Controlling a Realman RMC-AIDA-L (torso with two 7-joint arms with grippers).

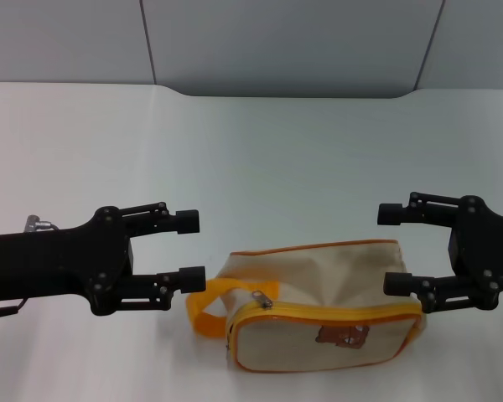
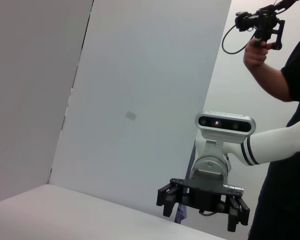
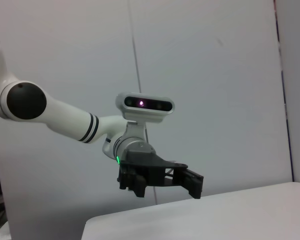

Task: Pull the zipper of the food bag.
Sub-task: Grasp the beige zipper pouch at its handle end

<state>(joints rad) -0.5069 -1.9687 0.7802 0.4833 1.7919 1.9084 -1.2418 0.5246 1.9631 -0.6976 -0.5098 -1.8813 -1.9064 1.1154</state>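
While the food bag (image 1: pixel 318 306) lies on its side at the near edge of the white table (image 1: pixel 260 159), both grippers hang level with it, one at each end, and neither touches it. Its beige canvas body faces the camera with the orange zipper (image 1: pixel 327 313) running along the upper front edge, and the small silver pull tab (image 1: pixel 261 300) sits at the bag's left end, close to the orange loop handle (image 1: pixel 203 308) that sticks out sideways from that corner. A brown bear print (image 1: pixel 344 337) shows on the front panel toward the right. The left gripper (image 1: pixel 190 249) points inward toward the bag, its two fingers spread wide apart, the lower fingertip just beside the loop handle. The right gripper (image 1: pixel 392 249) mirrors it from the other side, fingers likewise held apart, the lower one near the bag's right end. From the wrist views each camera shows the opposite arm against pale wall panels (image 3: pixel 215 75)
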